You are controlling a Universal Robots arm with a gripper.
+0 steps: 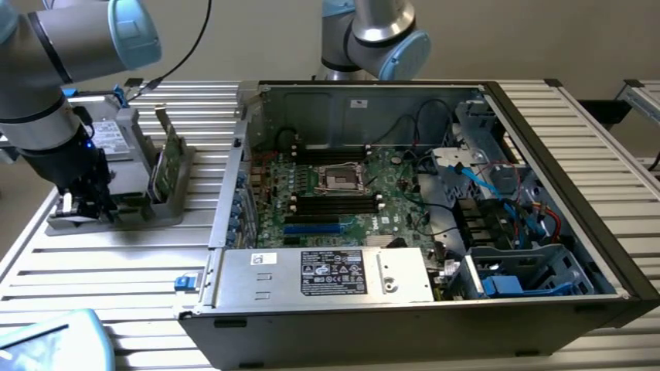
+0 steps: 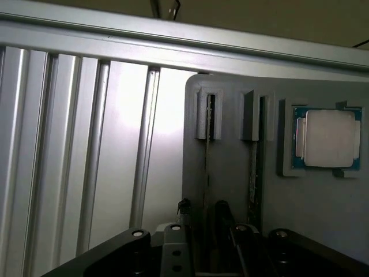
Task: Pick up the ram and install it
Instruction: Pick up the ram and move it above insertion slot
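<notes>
Two thin green ram sticks stand on edge in slots of a grey holder (image 1: 113, 220) on the table at the exterior view's left. The ram (image 1: 165, 166) shows edge-on in the wrist view as a thin line (image 2: 206, 167), with the second stick (image 2: 253, 173) in the neighbouring slot. My gripper (image 1: 85, 202) is lowered over the near end of the holder. In the wrist view the gripper (image 2: 203, 209) is open, its dark fingers (image 2: 222, 212) standing on either side of the first stick's edge with a gap around it. I cannot tell whether they touch it.
A square processor (image 2: 327, 138) lies in a recess of the holder (image 2: 230, 167). The open computer case (image 1: 577, 154) fills the middle, with black memory slots (image 1: 335, 202) on the motherboard and a power supply (image 1: 330, 274) in front. A second arm (image 1: 376, 31) stands behind.
</notes>
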